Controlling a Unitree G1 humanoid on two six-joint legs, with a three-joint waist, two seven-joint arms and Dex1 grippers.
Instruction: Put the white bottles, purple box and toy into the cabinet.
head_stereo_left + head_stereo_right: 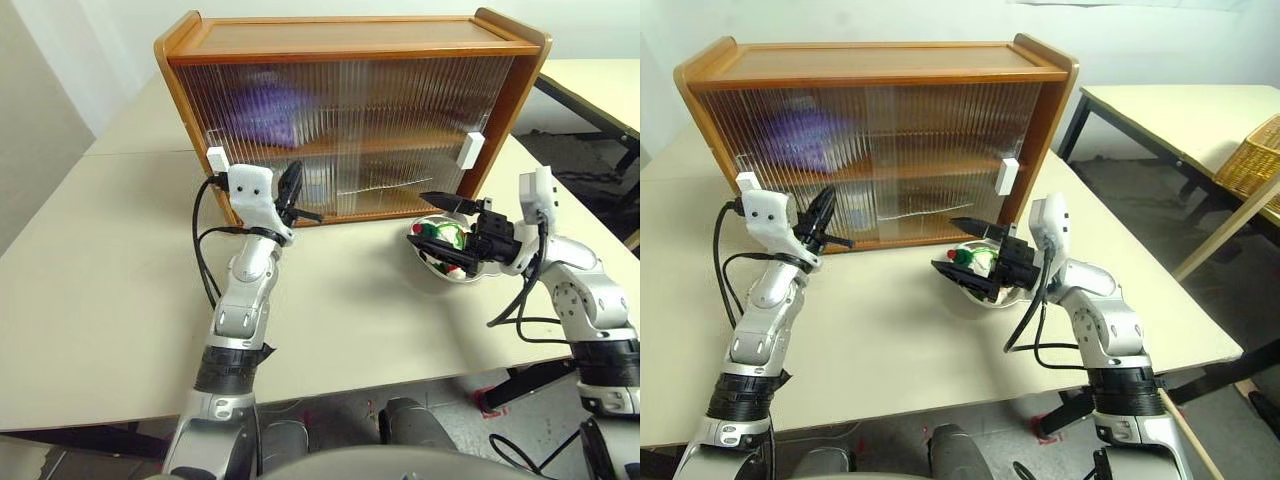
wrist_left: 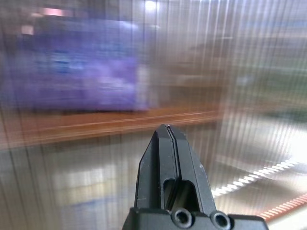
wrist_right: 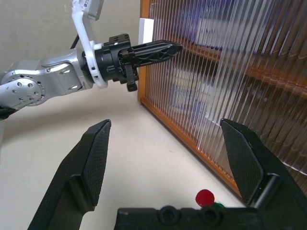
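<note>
Toy (image 1: 441,237) sits in the metal bowl (image 1: 447,268) right under the wide-open right end effector (image 1: 432,220), so I'd dip straight down; the pinched-shut left end effector (image 1: 291,188) faces the closed cabinet (image 1: 340,50) doors, which need sliding first.

Behind the cabinet's (image 1: 350,110) ribbed doors the purple box (image 1: 265,115) is only a smear. The lower shelf's contents cannot be told. The right gripper (image 1: 440,222) partly hides the toy (image 1: 447,237).
</note>
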